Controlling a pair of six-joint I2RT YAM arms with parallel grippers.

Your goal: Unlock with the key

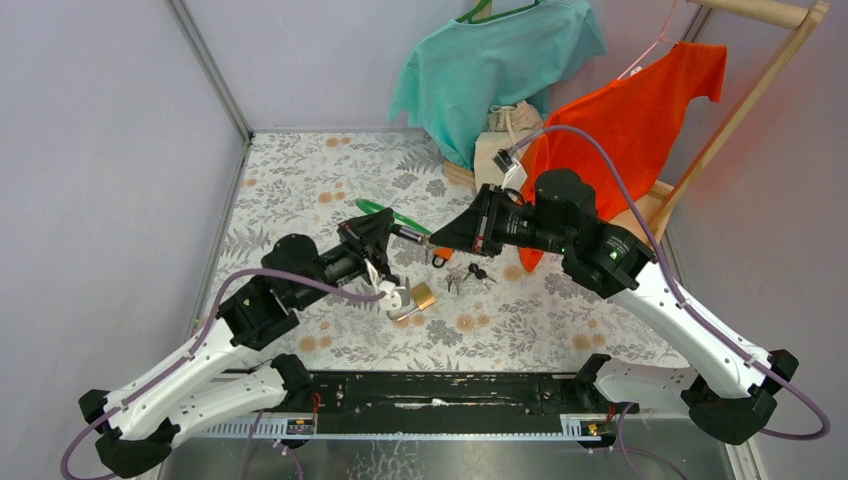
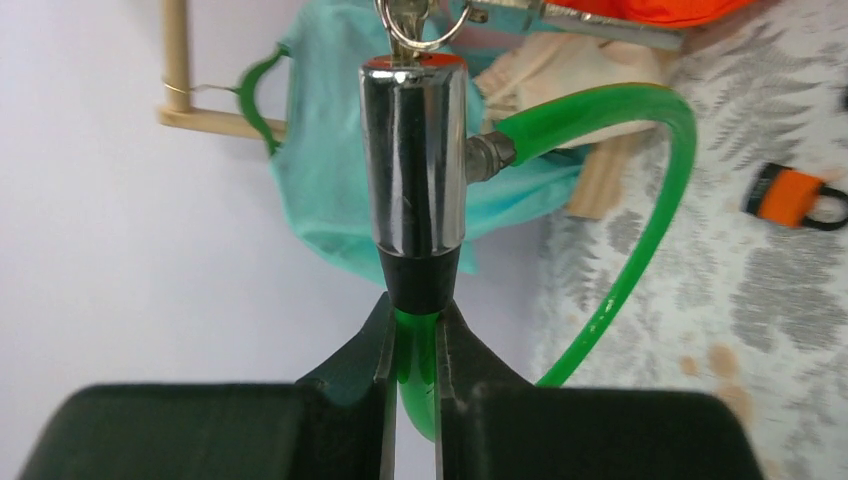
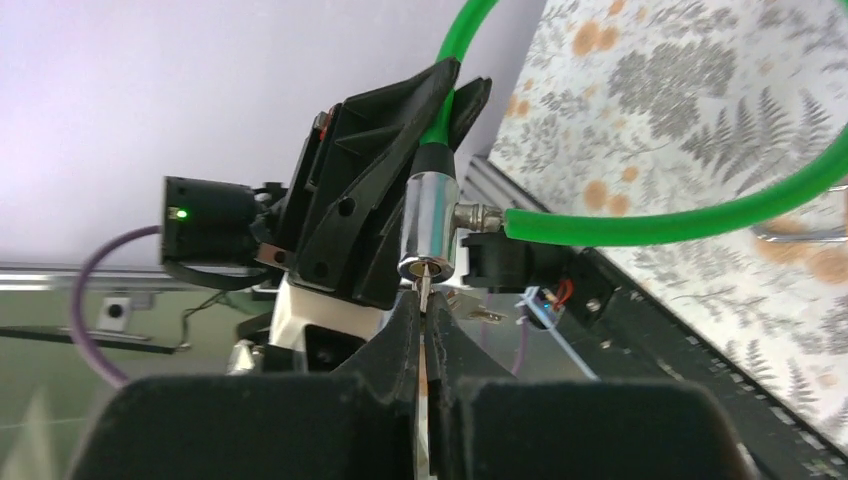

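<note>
Left claw [image 2: 415, 335]: clamped green rubbery cable [image 2: 600, 108] below chrome lock barrel [image 2: 413, 170].
Right claw [image 3: 428, 325]: pinched thin silver key [image 3: 424, 290], tip in barrel.
Turn: likely needed a coaxial twist.

Bare tabletop [image 1: 300, 170] far left; obstacles centre-right: green cable lock [image 1: 385, 211], brass padlock [image 1: 424, 296], loose keys [image 1: 468, 276], clothes rack [image 1: 740, 110]

The floral table [image 1: 300, 180] carries a brass padlock [image 1: 423, 296], loose keys [image 1: 468, 275] and an orange padlock [image 1: 441, 257].

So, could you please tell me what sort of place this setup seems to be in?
Most likely a robot-lab test cell staged as a home corner: plain lilac panel walls enclose a floral-covered table, and a teal shirt and an orange shirt hang on a wooden rack.
</note>
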